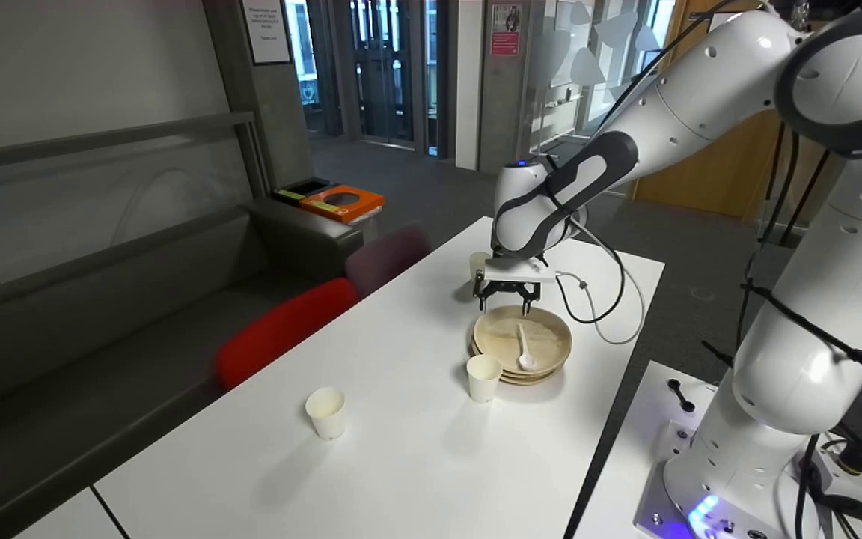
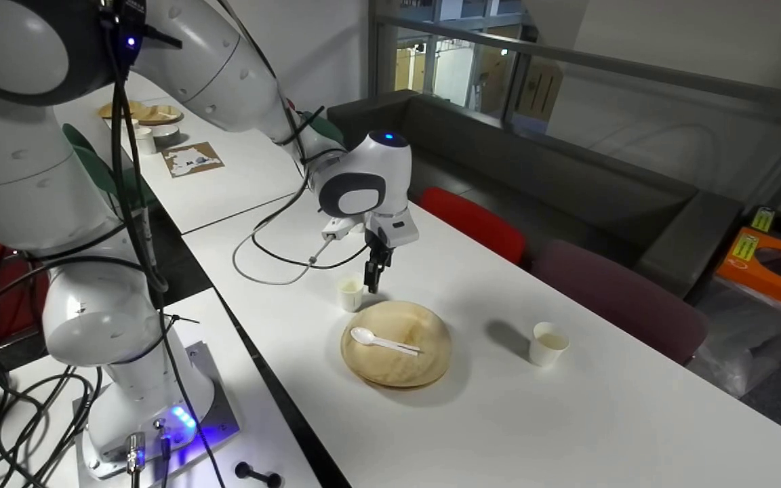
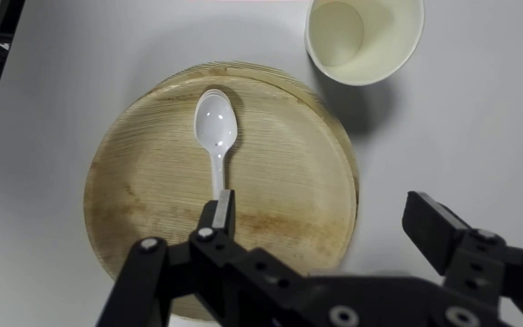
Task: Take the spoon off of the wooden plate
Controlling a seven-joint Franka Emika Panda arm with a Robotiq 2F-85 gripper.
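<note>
The white spoon (image 3: 216, 121) lies flat on the wooden plate (image 3: 288, 159), and I judge it moulded plastic: very light, a little springy, slick enough to skid if nudged. Its bowl's doubled rim makes me suspect more than one, nested. I'd pinch gently across the handle near the neck, keeping off the plate. My gripper (image 1: 504, 308) points down with its fingers spread wide, nothing between them; in the wrist view one hides the handle's end, the other shows beyond the plate over the table (image 3: 461, 136). The arm (image 1: 689, 97) reaches out from a sharply bent elbow.
</note>
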